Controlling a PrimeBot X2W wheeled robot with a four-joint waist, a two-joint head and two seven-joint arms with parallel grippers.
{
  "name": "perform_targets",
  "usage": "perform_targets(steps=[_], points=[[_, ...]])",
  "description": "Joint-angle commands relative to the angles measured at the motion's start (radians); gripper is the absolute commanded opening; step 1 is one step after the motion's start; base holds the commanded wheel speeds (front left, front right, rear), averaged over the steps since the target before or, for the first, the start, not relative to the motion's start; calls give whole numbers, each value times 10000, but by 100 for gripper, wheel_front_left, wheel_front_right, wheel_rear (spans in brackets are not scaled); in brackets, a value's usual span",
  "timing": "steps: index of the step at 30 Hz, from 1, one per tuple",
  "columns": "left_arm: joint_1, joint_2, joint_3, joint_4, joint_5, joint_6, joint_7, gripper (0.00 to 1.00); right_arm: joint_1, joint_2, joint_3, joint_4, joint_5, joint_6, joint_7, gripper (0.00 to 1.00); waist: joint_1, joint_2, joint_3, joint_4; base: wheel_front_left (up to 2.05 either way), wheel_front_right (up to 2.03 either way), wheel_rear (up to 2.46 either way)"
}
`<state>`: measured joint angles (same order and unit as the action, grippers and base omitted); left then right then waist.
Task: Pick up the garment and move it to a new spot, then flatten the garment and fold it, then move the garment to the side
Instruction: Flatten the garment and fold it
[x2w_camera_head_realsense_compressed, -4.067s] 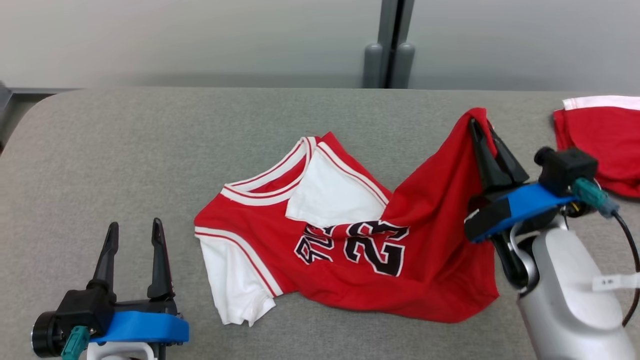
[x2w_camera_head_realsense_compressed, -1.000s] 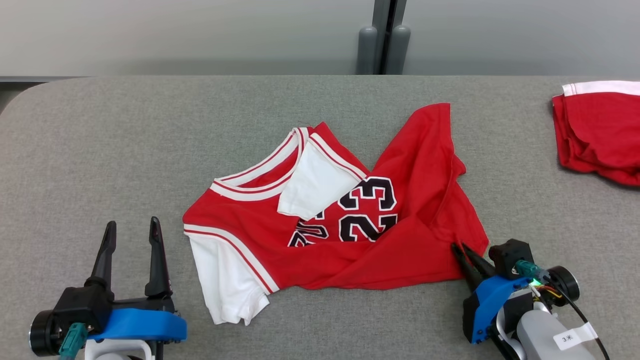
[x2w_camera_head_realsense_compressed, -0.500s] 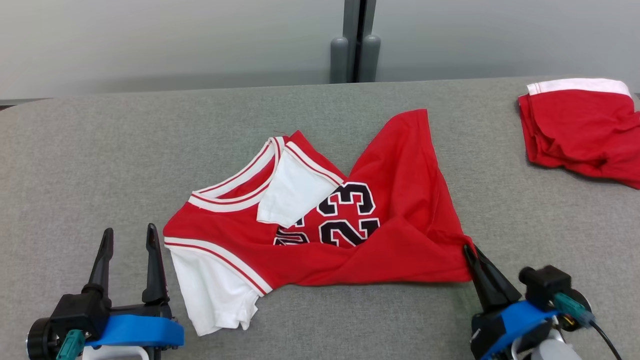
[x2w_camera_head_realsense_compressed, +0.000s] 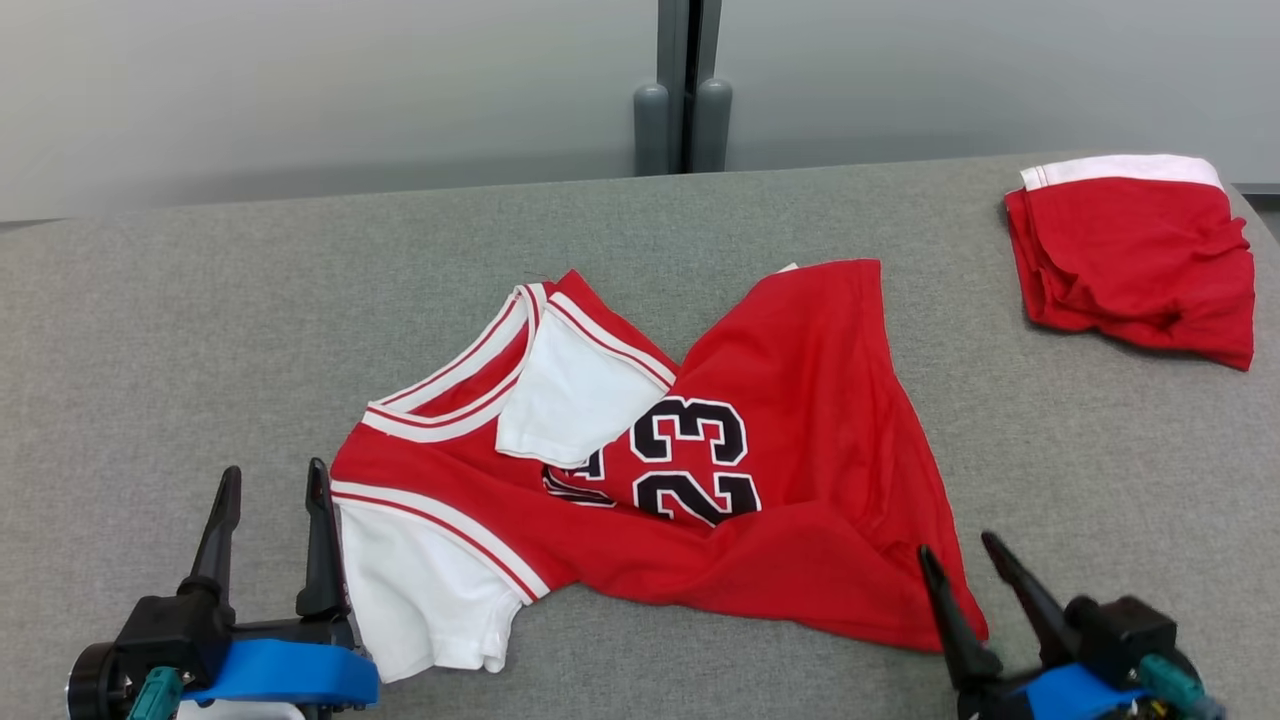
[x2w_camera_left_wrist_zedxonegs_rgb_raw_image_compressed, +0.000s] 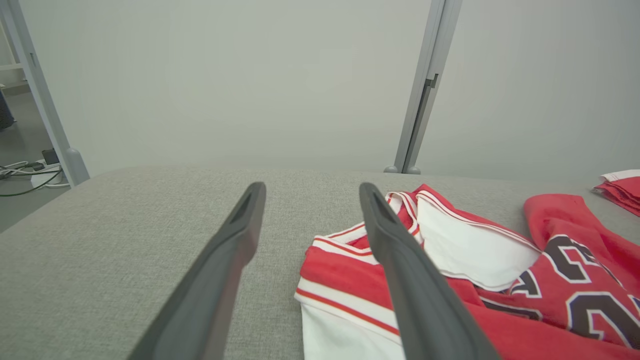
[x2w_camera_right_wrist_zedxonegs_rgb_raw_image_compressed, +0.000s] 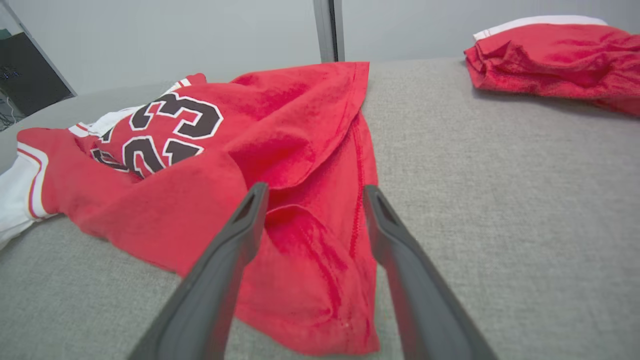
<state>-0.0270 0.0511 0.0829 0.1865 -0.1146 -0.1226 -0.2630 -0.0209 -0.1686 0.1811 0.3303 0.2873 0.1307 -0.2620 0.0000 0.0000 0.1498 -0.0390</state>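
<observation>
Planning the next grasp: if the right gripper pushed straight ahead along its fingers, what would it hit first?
The right gripper, open, would likely meet the red jersey first: its rumpled near corner lies directly ahead, though its height is unclear.

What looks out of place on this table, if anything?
The red jersey lies askew and rumpled: its lower half is twisted over itself, and one white sleeve is flopped across the chest, covering part of the print. A second red garment sits loosely bunched at the far right. No tears or spills.
</observation>
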Motion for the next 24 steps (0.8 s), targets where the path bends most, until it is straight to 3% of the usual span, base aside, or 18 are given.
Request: perform_targets(steps=[1, 6, 13, 24], points=[[-58, -13, -46, 0, 5, 57, -22, 100, -250, -81, -71, -106, 42, 2, -36, 100, 0, 0, -28, 35, 0, 0, 0], [-54, -13, -94, -36, 34, 46, -22, 100, -1002, -276, -211, -6, 25, 2, 199, 100, 0, 0, -83, 151, 0, 0, 0], [-73, -15, -197, 23, 19, 26, -23, 100, -2273, -187, 82, 1293, -80, 2, 1363, 100, 0, 0, -92, 435, 0, 0, 0], [-39, -15, -176, 39, -68, 24, -22, 100, -2067, -232, 828, 2002, 670, 2, 1694, 100, 0, 0, -43, 683, 0, 0, 0]])
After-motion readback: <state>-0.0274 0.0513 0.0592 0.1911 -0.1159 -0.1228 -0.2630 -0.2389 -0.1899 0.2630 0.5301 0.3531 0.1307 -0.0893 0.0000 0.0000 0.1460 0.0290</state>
